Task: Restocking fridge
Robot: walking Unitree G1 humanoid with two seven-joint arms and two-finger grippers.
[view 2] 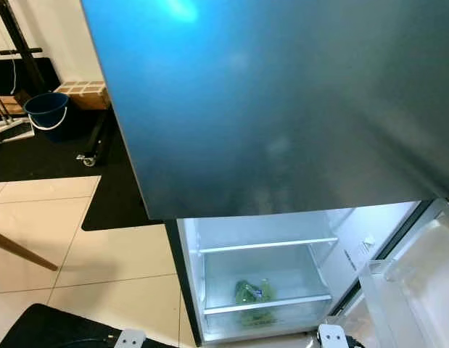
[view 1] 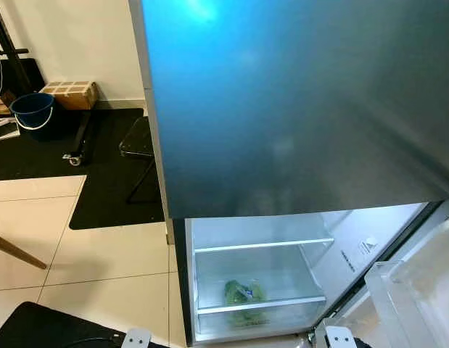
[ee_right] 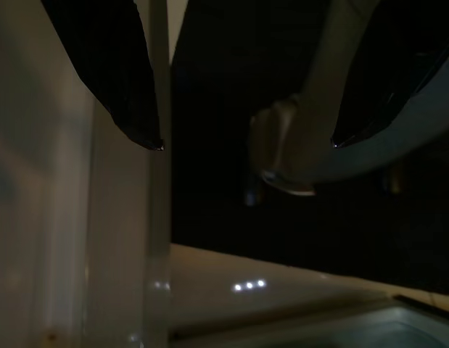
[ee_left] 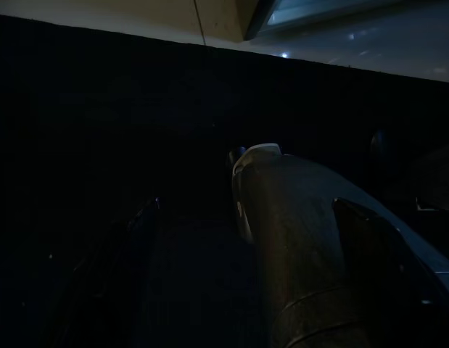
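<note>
A tall dark grey fridge [view 1: 297, 101] stands right in front of me, its upper door closed. The lower compartment [view 1: 260, 275] is open and lit, with a glass shelf [view 1: 264, 245] across it. A bag of green vegetables [view 1: 244, 293] lies in the bottom drawer. The lower door [view 2: 420, 283] swings out on the right with clear bins in it. Both arms hang low. My right gripper [ee_right: 246, 143] is open with nothing between its fingers, beside a pale fridge panel. In the dark left wrist view my left gripper [ee_left: 246, 206] looks open and empty.
To the left, a black mat [view 1: 101, 196] lies on the tiled floor, with a black stool [view 1: 137, 141] on it. A blue bucket [view 1: 33, 110] and a cardboard box [view 1: 70, 94] stand by the far wall. A wooden leg [view 1: 17, 251] juts in at left.
</note>
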